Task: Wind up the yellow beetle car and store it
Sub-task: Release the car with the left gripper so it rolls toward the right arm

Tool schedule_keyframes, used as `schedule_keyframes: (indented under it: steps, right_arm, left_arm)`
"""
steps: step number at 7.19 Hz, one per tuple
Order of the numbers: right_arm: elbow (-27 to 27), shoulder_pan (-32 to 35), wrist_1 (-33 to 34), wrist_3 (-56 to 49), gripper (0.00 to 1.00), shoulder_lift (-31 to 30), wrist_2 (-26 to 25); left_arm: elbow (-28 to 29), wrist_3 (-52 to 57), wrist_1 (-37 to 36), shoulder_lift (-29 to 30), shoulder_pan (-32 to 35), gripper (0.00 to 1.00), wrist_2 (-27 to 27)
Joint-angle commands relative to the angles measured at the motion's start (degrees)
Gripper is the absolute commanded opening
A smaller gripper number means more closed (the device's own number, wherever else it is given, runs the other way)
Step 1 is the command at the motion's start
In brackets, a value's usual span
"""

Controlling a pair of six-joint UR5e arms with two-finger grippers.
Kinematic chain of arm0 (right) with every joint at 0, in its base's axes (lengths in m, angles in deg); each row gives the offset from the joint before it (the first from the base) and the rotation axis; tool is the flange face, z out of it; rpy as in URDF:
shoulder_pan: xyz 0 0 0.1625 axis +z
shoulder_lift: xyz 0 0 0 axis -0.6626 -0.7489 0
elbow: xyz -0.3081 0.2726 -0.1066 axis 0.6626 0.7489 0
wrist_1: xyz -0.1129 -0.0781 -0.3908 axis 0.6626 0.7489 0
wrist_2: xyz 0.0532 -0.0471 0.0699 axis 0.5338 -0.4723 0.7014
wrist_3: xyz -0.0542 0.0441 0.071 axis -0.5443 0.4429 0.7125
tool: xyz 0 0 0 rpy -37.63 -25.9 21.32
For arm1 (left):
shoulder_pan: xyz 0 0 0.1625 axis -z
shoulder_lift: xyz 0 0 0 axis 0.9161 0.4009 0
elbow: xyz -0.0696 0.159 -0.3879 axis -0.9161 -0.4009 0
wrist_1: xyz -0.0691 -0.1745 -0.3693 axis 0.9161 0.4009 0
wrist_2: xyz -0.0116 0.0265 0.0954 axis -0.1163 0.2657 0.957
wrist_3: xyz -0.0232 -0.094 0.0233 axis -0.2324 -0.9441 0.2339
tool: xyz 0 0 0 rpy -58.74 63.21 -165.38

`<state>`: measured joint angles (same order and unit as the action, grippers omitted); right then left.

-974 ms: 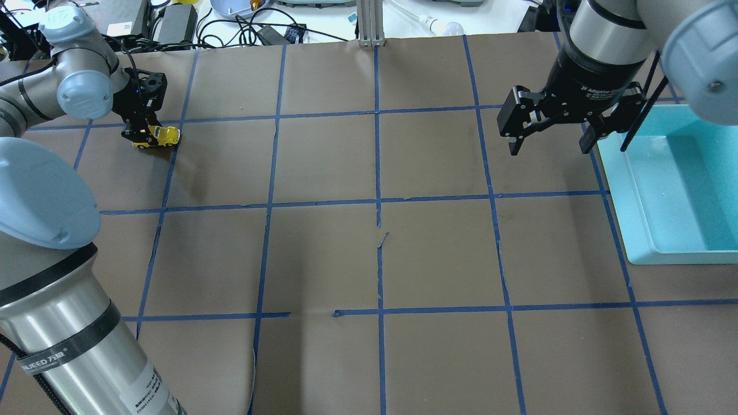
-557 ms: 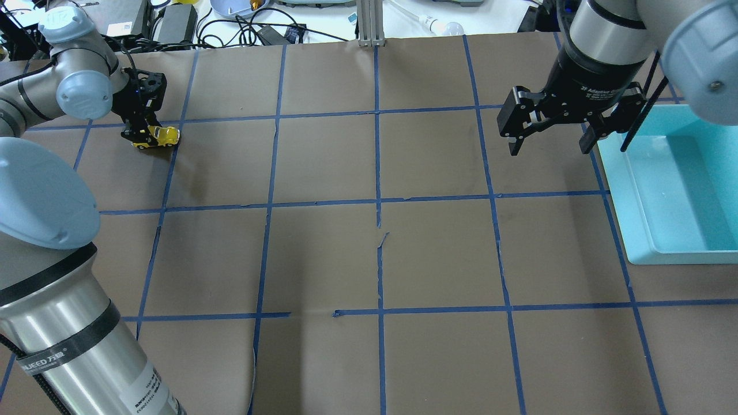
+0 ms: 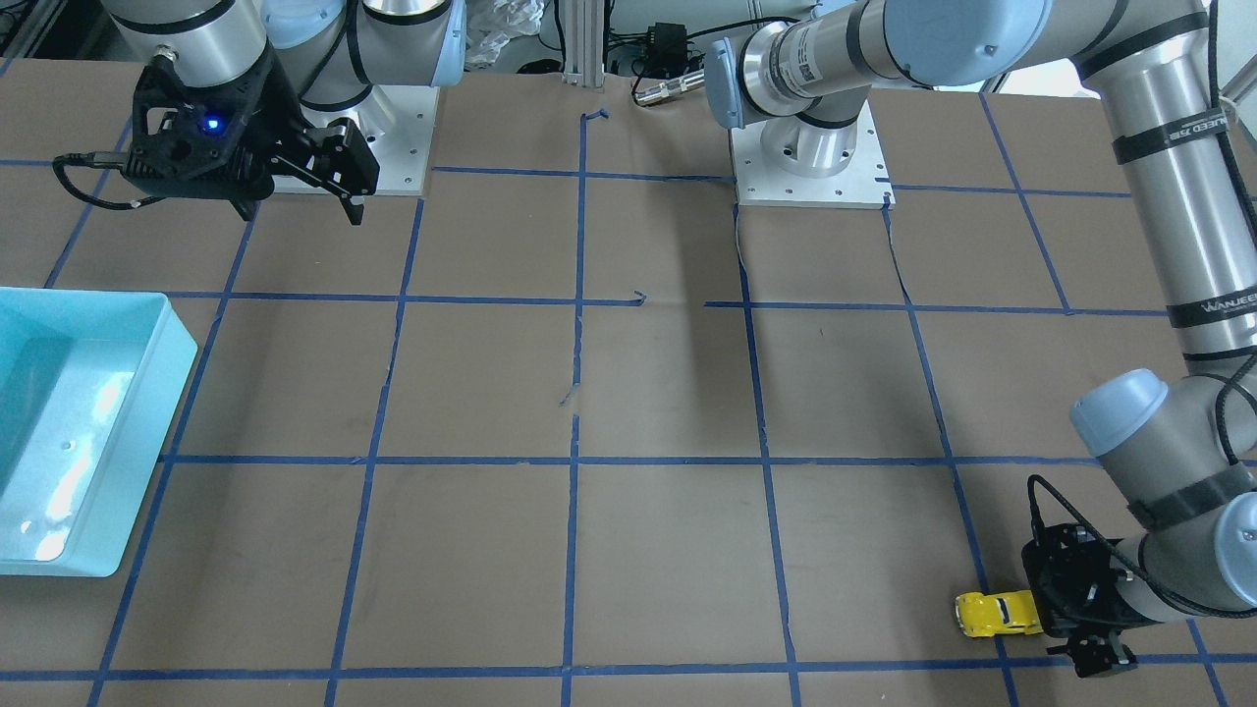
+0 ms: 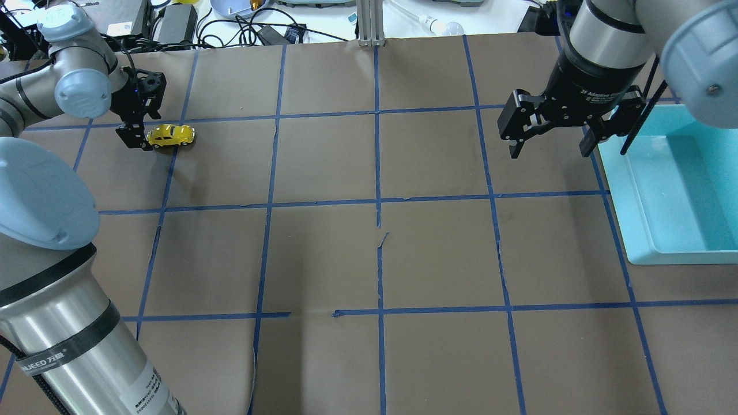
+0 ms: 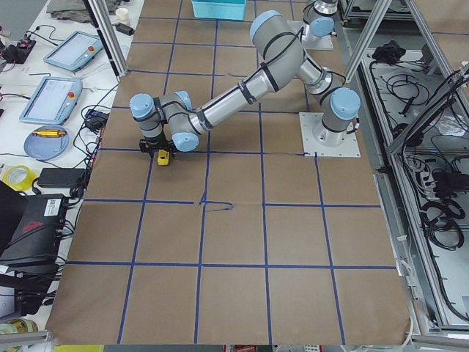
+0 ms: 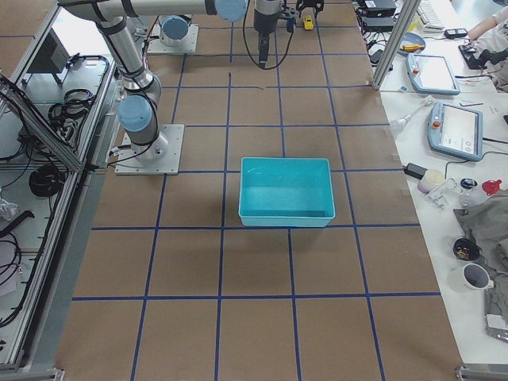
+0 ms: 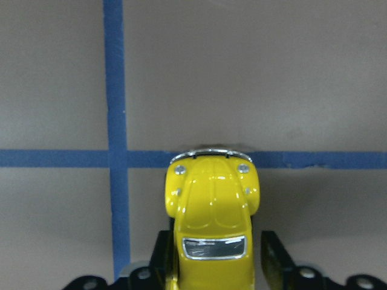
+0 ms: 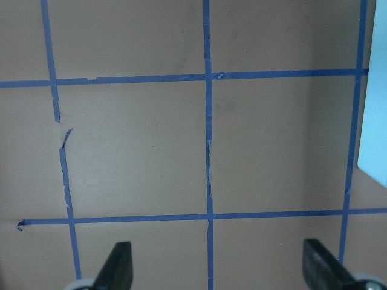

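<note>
The yellow beetle car (image 4: 170,135) stands on its wheels on the brown paper at the far left, nose pointing to the table's middle. It also shows in the front view (image 3: 997,614) and the left wrist view (image 7: 211,205). My left gripper (image 4: 140,136) is low at the car's rear. Its fingers (image 7: 275,257) stand on either side of the rear, with a small gap on one side, so it is open. My right gripper (image 4: 548,151) hangs open and empty above the paper, just left of the light-blue bin (image 4: 639,190).
The bin is empty and sits at the table's right edge, also in the front view (image 3: 177,363) and the right side view (image 6: 286,218). Blue tape lines grid the paper. Cables and devices (image 4: 173,23) lie beyond the far edge.
The left gripper has let go of the car. The car has moved a little to the right, out from between the fingers. The right arm has hardly moved.
</note>
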<state>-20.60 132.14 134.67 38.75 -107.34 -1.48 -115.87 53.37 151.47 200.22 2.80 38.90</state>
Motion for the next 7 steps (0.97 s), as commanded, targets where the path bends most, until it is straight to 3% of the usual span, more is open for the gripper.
schedule_keyframes:
  steps: [1, 5, 7]
  right_arm:
    - [-0.04, 0.07, 0.0, 0.0, 1.0, -0.01, 0.0]
    - [-0.04, 0.16, 0.0, 0.0, 1.0, -0.09, 0.0]
    - [-0.04, 0.16, 0.0, 0.0, 1.0, -0.01, 0.09]
  left_arm:
    - [0.0, 0.0, 0.04, -0.11, 0.0, 1.0, 0.0]
    - [-0.43, -2.35, 1.08, -1.33, 0.35, 1.0, -0.43]
    - [-0.96, -14.79, 7.9, -6.23, 1.84, 1.0, -0.52]
